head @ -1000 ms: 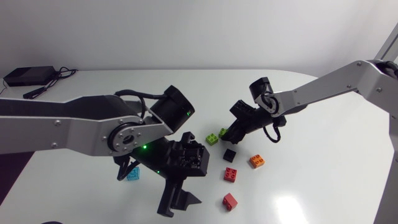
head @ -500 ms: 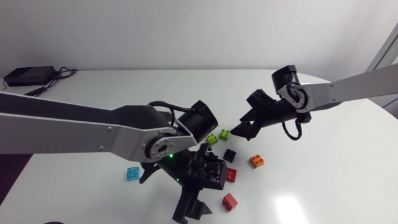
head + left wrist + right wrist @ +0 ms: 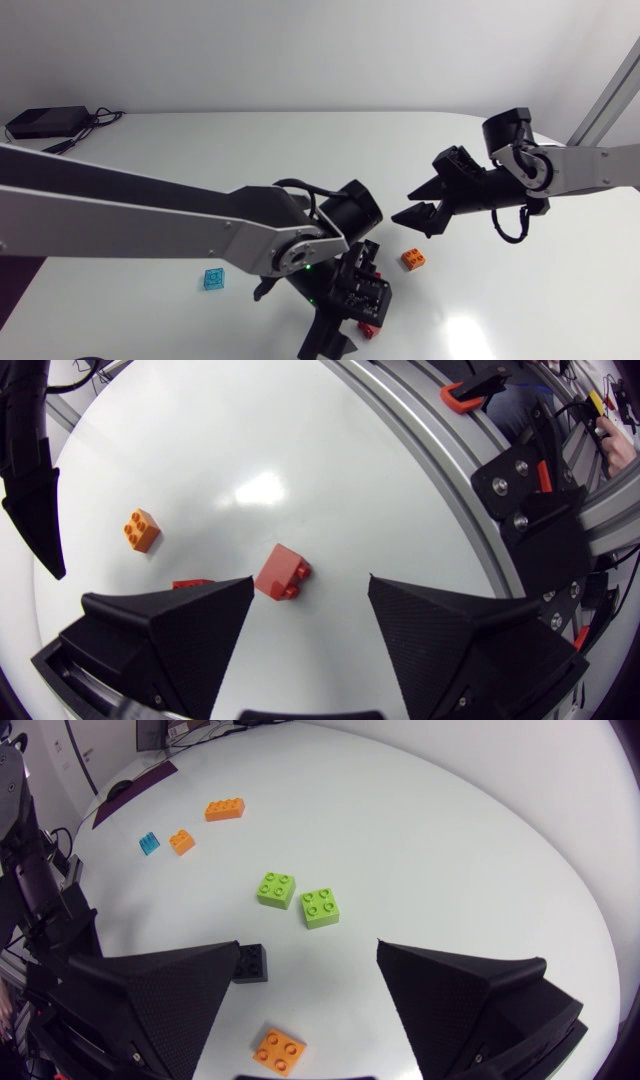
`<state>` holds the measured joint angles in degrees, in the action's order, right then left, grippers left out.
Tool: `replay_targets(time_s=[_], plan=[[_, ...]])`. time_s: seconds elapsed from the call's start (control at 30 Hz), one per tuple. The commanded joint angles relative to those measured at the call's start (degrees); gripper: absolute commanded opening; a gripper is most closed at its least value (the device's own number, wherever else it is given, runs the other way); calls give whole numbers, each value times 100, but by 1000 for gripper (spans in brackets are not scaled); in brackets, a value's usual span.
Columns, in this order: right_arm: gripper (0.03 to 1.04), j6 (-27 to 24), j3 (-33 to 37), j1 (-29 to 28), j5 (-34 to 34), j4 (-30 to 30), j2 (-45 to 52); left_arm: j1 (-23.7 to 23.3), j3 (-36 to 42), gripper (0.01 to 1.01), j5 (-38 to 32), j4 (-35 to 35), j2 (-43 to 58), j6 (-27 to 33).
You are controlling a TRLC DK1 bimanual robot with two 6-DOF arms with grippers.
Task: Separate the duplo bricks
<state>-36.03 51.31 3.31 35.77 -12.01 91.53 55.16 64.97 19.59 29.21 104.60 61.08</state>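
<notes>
The separating looks nearly done: a red brick (image 3: 281, 572) lies close to another on the tabletop (image 3: 330, 450) beneath the left end effector (image 3: 310, 584), which is spread wide and empty, while a green brick (image 3: 276, 888) and its green twin (image 3: 320, 907) sit just beside each other ahead of the right end effector (image 3: 309, 946), equally wide and empty.

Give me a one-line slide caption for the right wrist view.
Right gripper open above the white table, two green bricks ahead, a black brick and an orange brick nearer its fingers.
</notes>
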Motion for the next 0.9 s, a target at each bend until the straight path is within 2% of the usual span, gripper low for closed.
replay_targets(time_s=[0.0,0.2,0.5,0.63,0.87], plan=[[990,-150,-253,-94,79,-91,-179,22,367,766,-79,102,263,264],[990,-229,-473,-217,185,-100,-293,22,816,766,-167,454,588,545],[990,-290,-482,-437,369,-152,-302,83,868,764,-228,586,799,756],[990,-326,-525,-472,413,-170,-311,92,930,644,-228,594,869,765],[990,-422,-605,-586,484,-205,-355,127,1193,631,-246,849,1045,783]])
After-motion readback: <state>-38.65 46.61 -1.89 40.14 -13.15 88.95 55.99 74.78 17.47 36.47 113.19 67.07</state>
